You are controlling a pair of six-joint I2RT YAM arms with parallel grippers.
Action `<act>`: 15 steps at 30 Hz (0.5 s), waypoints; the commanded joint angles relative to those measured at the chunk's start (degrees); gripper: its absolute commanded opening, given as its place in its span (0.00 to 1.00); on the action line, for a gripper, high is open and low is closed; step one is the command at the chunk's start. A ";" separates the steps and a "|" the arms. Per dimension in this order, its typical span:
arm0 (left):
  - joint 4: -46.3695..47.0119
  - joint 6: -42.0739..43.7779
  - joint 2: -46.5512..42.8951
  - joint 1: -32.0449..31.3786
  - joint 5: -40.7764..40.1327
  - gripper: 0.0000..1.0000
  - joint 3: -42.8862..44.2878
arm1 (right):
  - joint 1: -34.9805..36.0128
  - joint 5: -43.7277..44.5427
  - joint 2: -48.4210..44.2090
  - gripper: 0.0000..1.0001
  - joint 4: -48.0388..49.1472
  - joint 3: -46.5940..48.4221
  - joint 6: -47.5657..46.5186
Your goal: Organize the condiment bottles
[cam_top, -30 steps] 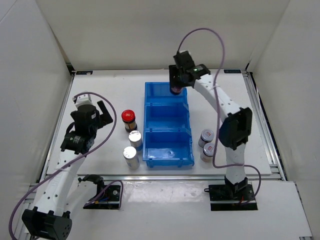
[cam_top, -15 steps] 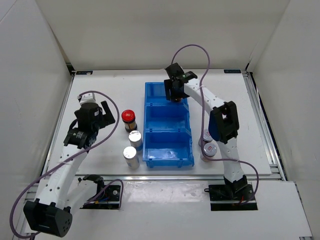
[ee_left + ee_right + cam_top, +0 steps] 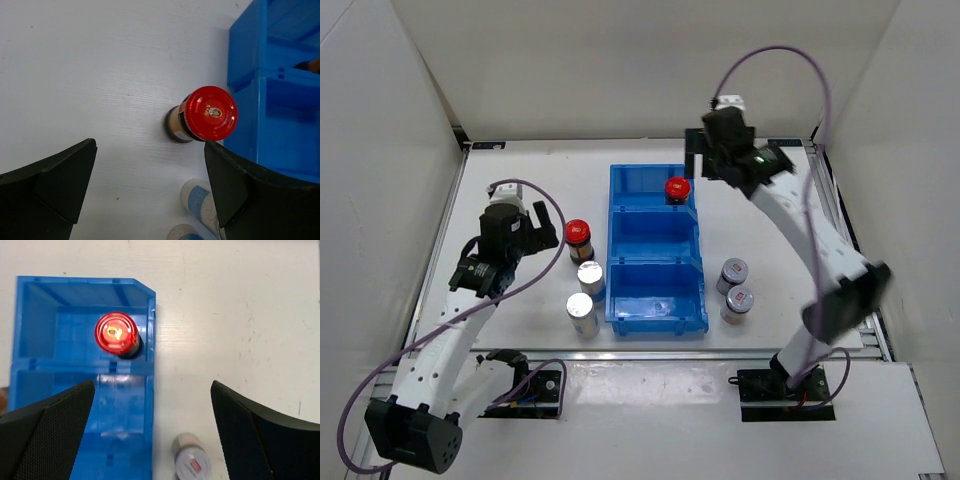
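**Sorting scene, nothing gripped**

From above, the matte white counter [image 3: 520, 180] carries a blue moulded-plastic bin with three compartments [image 3: 657, 262]. A dark cylindrical jar with a glossy red cap [image 3: 677, 188] stands upright in the far compartment, close to its right wall. A second red-capped jar [image 3: 578, 233] stands on the counter just left of the bin. Two jars with shiny silver tops [image 3: 591, 276] sit nearer the arms on that side. Two grey-lidded jars marked red and white [image 3: 734, 272] stand together right of the bin. The left claw [image 3: 542, 224] hangs just left of the second red-capped jar. The right claw [image 3: 703, 160] is beyond the bin's far right corner.

In the left wrist view, the left claw's black wedge-shaped fingers [image 3: 55, 185] are spread wide with nothing between them. Below them is the second red-capped jar [image 3: 207, 113], its round cap bearing a small printed emblem. It sits very near the bin's smooth wall.

In the right wrist view, the right claw's mesh-textured fingers [image 3: 50, 435] stand fully apart, empty. Under them, the jar in the far compartment shows its round cap. One grey-lidded jar stands on the bare counter.
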 commanded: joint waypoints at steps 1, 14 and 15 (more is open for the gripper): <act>2.14 1.54 1.64 -0.37 7.33 1.00 3.33 | -0.19 -1.72 -10.72 1.00 1.14 -10.43 1.04; 2.66 3.82 25.37 -8.28 4.71 1.00 15.65 | -0.19 -18.52 -32.44 1.00 1.42 -31.80 0.34; 2.66 3.82 27.03 -8.28 3.92 1.00 15.65 | -0.19 -18.52 -33.23 1.00 0.90 -32.60 0.34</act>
